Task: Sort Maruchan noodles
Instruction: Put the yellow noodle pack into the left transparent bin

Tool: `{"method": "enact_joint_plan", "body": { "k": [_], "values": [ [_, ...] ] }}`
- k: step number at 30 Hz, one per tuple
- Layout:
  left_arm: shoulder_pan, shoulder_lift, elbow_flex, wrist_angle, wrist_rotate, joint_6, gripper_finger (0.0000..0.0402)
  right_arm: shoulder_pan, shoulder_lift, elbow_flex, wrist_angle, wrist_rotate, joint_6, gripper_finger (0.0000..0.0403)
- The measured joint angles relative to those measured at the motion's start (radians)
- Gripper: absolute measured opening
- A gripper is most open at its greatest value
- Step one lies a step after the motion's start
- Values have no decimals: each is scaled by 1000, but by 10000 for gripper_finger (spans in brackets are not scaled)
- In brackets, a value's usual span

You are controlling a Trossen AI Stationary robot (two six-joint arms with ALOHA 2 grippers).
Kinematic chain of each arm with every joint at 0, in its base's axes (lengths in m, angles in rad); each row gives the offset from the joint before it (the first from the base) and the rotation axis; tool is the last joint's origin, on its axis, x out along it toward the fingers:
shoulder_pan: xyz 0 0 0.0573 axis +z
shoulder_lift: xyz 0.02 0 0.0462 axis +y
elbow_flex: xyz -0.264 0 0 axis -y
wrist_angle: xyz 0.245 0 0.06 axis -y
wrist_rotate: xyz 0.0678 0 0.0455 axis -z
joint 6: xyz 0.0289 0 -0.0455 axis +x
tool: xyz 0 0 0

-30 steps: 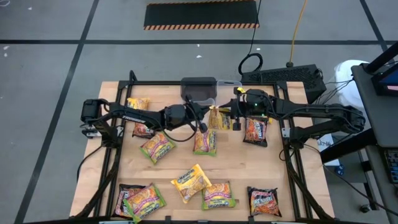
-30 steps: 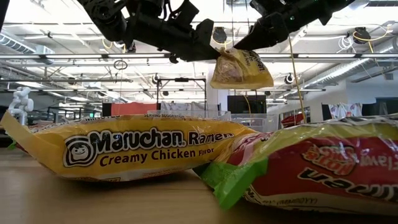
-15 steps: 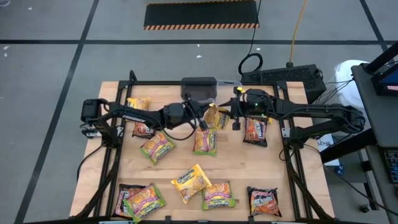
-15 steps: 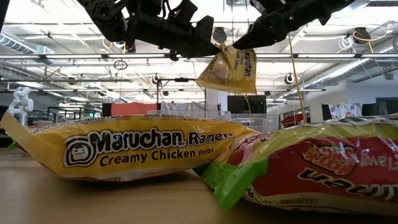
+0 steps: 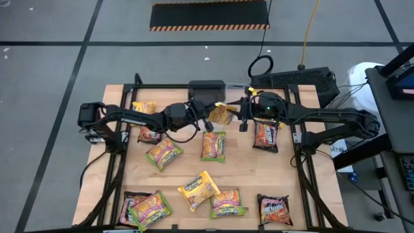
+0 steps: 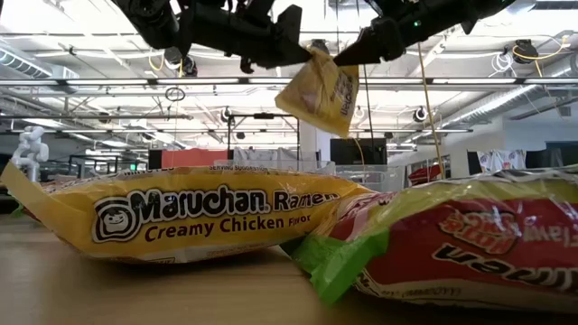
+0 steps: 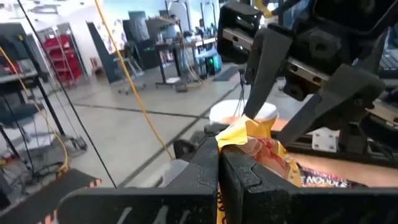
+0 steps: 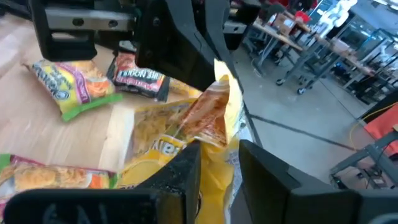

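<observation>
A yellow Maruchan noodles packet hangs in the air over the table's far middle, and my left gripper is shut on it. My right gripper faces it from the right, open. Its fingers stand spread on either side of the packet's other end. Several more packets lie flat on the table, among them a green-edged one right below and a dark one under the right arm. My left gripper pinches the yellow packet's upper corner between its two fingers, coming level from the table's left side. The packet is lifted clear and hangs tilted below and beyond the fingertips. My right gripper stands open around the packet's opposite edge; whether a finger touches it I cannot tell.
A dark grey box stands at the far edge, just behind the grippers. Packets lie at the far left, mid-left, and along the near edge. In the low view two near packets fill the foreground.
My left gripper has risen and gone toward the table's far edge with the yellow packet. The packet has come up with it and swung from hanging nearly straight to tilted, its lower end toward the left.
</observation>
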Motion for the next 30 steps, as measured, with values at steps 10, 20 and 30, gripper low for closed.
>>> {"method": "enact_joint_plan", "body": {
  "k": [10, 20, 30],
  "values": [
    [0, -28, 0, -65, -12, -1, 0, 0, 0, 0, 8, 0, 0, 106],
    [0, -27, 0, -87, -24, -1, 0, 0, 0, 0, 22, 106, -4, 106],
    [0, -27, 0, -90, -26, -4, 0, 0, -45, 0, 30, 113, -18, 106]
  ]
}}
